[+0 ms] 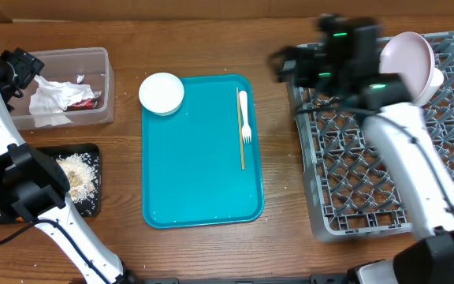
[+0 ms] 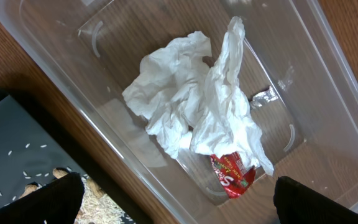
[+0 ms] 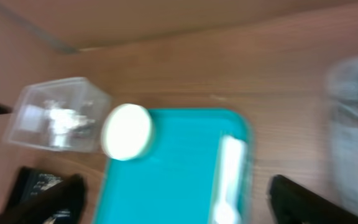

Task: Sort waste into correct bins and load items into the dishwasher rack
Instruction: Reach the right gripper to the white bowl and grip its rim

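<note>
In the overhead view my left gripper point(image 1: 20, 71) hangs over the left end of the clear tub point(image 1: 101, 79). It is open point(image 2: 179, 208) above the crumpled white napkins point(image 2: 191, 106) and the red-and-white wrapper point(image 2: 232, 175), which lie inside the tub. The black tray point(image 1: 93, 154) holds beige food scraps point(image 1: 76, 173). A small white bowl point(image 1: 161, 93), a white fork point(image 1: 244, 117) and a thin wooden stick point(image 1: 240, 138) lie on the teal tray point(image 1: 195, 181). My right gripper point(image 1: 284, 68) is open and empty between the tray and the dishwasher rack point(image 1: 369, 181), where a white plate point(image 1: 408, 54) leans.
The right wrist view is blurred; it shows the teal tray point(image 3: 166, 180), the white bowl point(image 3: 127, 132), the fork point(image 3: 230, 171) and the clear tub point(image 3: 58, 115) ahead of the open right gripper point(image 3: 179, 205). Bare wooden table lies between tray and rack.
</note>
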{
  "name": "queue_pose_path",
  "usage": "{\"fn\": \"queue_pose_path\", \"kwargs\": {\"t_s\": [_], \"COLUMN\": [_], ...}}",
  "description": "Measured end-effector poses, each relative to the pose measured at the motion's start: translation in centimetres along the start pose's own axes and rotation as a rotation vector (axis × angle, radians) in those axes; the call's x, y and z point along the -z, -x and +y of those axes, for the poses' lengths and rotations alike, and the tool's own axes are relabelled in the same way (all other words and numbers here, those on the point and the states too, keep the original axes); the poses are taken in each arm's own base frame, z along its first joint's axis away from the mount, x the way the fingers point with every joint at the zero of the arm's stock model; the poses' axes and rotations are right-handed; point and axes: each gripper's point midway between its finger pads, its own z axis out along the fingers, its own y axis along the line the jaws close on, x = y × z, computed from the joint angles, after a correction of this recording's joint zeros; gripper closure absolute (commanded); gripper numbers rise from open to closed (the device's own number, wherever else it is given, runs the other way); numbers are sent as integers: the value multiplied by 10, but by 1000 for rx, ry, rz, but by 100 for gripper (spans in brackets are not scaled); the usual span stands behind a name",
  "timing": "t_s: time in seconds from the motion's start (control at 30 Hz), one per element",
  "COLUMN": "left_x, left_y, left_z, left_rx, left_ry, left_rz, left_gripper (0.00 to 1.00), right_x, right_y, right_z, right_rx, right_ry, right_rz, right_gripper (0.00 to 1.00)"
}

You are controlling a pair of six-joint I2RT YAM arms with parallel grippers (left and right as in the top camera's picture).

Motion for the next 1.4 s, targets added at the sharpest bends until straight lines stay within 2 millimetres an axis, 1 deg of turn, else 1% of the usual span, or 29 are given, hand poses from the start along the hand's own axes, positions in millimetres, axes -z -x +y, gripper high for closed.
{"fn": "queue_pose_path", "kwargs": {"t_s": [0.03, 0.1, 0.13, 0.17, 0.2, 0.23, 0.27, 0.33, 0.4, 0.47, 0.6, 0.7, 0.73, 0.87, 0.93, 1.0, 1.17, 1.27, 1.4], "left_x": [0, 0, 0, 0, 0, 0, 0, 0, 0, 0, 0, 0, 0, 0, 0, 0, 0, 0, 0], "left_y": [0, 0, 0, 0, 0, 0, 0, 0, 0, 0, 0, 0, 0, 0, 0, 0, 0, 0, 0], "left_z": [0, 0, 0, 0, 0, 0, 0, 0, 0, 0, 0, 0, 0, 0, 0, 0, 0, 0, 0], "left_rx": [0, 0, 0, 0, 0, 0, 0, 0, 0, 0, 0, 0, 0, 0, 0, 0, 0, 0, 0], "left_ry": [0, 0, 0, 0, 0, 0, 0, 1, 0, 0, 0, 0, 0, 0, 0, 0, 0, 0, 0], "left_rz": [1, 0, 0, 0, 0, 0, 0, 0, 0, 0, 0, 0, 0, 0, 0, 0, 0, 0, 0], "left_gripper": [0, 0, 0, 0, 0, 0, 0, 0, 0, 0, 0, 0, 0, 0, 0, 0, 0, 0, 0], "right_x": [-8, -41, -53, -72, -86, -110, -119, -145, -168, -184, -199, -203, -206, -222, -233, -240, -247, -248, -249], "right_y": [-1, -10, -17, -30, -42, -61, -69, -90, -103, -106, -93, -90, -91, -107, -119, -128, -139, -143, -148], "right_z": [12, 49, 58, 69, 74, 78, 79, 80, 81, 88, 105, 107, 105, 91, 83, 78, 75, 76, 72], "right_rx": [18, 66, 74, 80, 81, 83, 84, 84, 85, 90, 104, 94, 84, 65, 57, 51, 47, 46, 35], "right_ry": [20, 95, 113, 133, 140, 139, 134, 117, 92, 85, 96, 91, 83, 52, 34, 23, 5, 0, -19], "right_rz": [-8, -20, -12, 10, 35, 85, 104, 172, 222, 238, 209, 195, 195, 225, 247, 259, 272, 278, 290], "right_gripper": [12, 13, 14, 15, 15, 15, 15, 15, 16, 16, 23, 24, 24, 25, 27, 27, 30, 40, 44]}}
